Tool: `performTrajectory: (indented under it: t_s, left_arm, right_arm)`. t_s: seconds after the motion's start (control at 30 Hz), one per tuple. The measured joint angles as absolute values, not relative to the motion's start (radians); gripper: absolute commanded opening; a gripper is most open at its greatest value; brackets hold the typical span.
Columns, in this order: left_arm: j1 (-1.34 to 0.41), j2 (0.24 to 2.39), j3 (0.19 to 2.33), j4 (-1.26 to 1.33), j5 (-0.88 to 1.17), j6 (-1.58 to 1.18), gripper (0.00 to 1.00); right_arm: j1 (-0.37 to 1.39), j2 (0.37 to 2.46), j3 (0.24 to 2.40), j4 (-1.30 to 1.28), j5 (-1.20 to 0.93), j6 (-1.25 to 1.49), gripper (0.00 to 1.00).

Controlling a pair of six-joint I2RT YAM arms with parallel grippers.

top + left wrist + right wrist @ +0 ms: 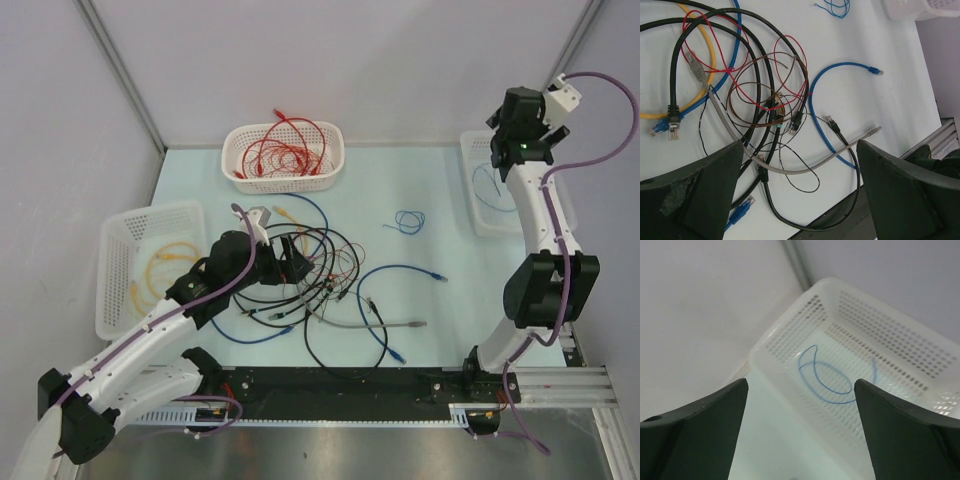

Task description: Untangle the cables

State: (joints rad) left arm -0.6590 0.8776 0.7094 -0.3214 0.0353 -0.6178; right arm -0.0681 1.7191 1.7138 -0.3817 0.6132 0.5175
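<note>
The left fingers, spread, hang over the cables tangled mid-worktop, their left edge hidden by the arm, a grey lead stretching rightward. The right fingers gape above a basket holding, seemingly, one blue wire.

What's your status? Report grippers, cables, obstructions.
Left gripper open over the tangled black, blue, red and grey cables. Right gripper open above the white perforated plastic basket holding a thin blue wire. Nothing between either pair of fingers.
</note>
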Motion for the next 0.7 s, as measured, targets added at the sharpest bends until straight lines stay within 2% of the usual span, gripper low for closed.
performTrajectory:
  t_s: [0.13, 0.33, 0.53, 0.7]
  left_arm:
    - [-0.659, 0.878, 0.709, -0.321, 0.041, -0.618, 0.99]
    - [-0.659, 0.865, 0.695, -0.317, 0.060, -0.632, 0.99]
    - [-0.659, 0.829, 0.660, -0.329, 0.060, -0.654, 1.00]
    - [-0.659, 0.812, 0.653, -0.343, 0.059, -0.657, 1.00]
  right_arm:
    - [0.047, 1.663, 1.707, -0.364, 0.579, 0.471, 0.91]
    - [0.172, 1.578, 1.555, -0.323, 0.360, 0.478, 0.86]
    - [0.226, 1.662, 1.420, -0.387, 0.224, 0.497, 0.82]
    - [0.342, 1.717, 1.323, -0.448, 0.203, 0.488, 0.83]
